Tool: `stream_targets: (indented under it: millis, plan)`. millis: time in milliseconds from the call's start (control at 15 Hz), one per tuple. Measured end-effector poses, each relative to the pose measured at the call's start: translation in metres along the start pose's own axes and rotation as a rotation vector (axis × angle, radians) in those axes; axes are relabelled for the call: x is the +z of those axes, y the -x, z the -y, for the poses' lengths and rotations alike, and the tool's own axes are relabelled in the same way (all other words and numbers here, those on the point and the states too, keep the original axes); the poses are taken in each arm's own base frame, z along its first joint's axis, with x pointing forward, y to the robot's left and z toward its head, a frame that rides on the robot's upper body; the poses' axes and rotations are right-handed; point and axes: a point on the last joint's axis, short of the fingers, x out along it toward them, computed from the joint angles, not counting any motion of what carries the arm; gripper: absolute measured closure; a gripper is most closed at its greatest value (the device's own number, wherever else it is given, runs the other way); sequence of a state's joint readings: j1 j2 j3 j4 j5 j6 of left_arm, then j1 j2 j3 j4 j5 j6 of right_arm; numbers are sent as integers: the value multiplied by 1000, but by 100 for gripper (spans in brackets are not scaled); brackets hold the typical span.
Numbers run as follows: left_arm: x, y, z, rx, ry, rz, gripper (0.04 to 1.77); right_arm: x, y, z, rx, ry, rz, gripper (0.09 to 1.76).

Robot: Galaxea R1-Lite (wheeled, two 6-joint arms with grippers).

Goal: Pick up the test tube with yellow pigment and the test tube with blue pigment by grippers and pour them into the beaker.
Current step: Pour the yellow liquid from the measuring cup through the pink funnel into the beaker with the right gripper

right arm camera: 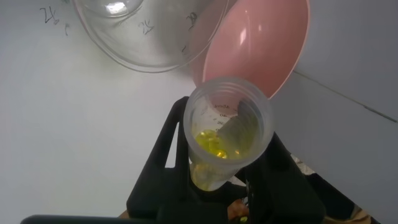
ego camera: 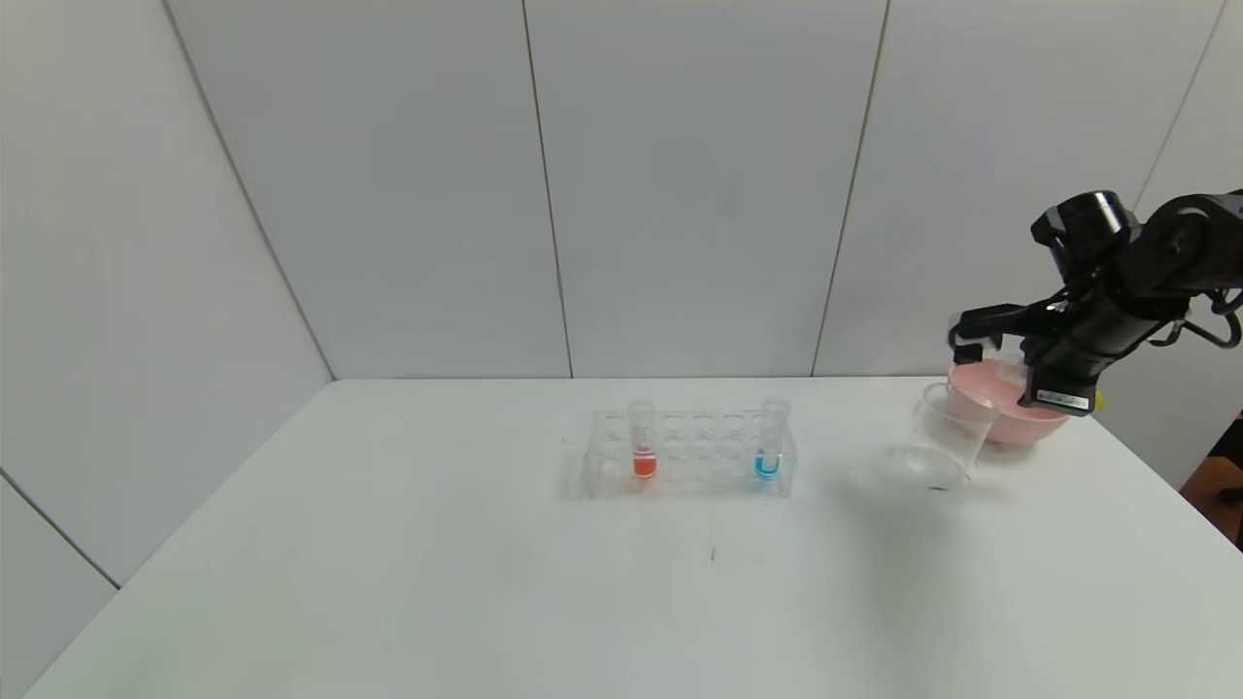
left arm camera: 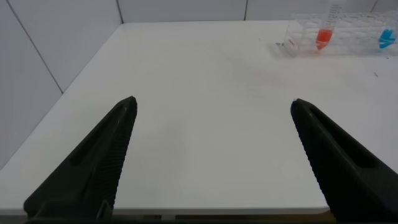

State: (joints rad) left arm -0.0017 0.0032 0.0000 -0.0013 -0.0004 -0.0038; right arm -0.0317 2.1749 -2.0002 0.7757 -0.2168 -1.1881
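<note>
My right gripper [ego camera: 979, 332] is shut on the test tube with yellow pigment [right arm camera: 227, 134] and holds it tilted, in the air above the beaker [ego camera: 938, 445] and the pink bowl. In the right wrist view the tube's open mouth faces the camera, with yellow liquid low inside, and the beaker [right arm camera: 146, 34] lies just beyond it. The test tube with blue pigment [ego camera: 768, 445] stands upright at the right end of the clear rack [ego camera: 689, 454]. My left gripper [left arm camera: 213, 107] is open and empty above the table's near left part, far from the rack.
An orange-red-bottomed tube [ego camera: 643, 445] stands at the rack's left end. A pink bowl [ego camera: 1015, 416] sits right behind the beaker near the table's right edge. Grey wall panels close off the back and left.
</note>
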Motion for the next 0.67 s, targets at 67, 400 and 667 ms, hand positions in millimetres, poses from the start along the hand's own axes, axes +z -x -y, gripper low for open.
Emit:
stream_targets:
  millis: [67, 400, 667]
  plan:
    - [0, 0, 0, 0, 0, 0, 5, 0, -2, 0, 0, 1, -2, 128]
    - [0, 0, 0, 0, 0, 0, 5, 1, -9, -1, 7, 10, -7, 128]
    - [0, 0, 0, 0, 0, 0, 5, 3, -13, -1, 7, 12, -7, 128]
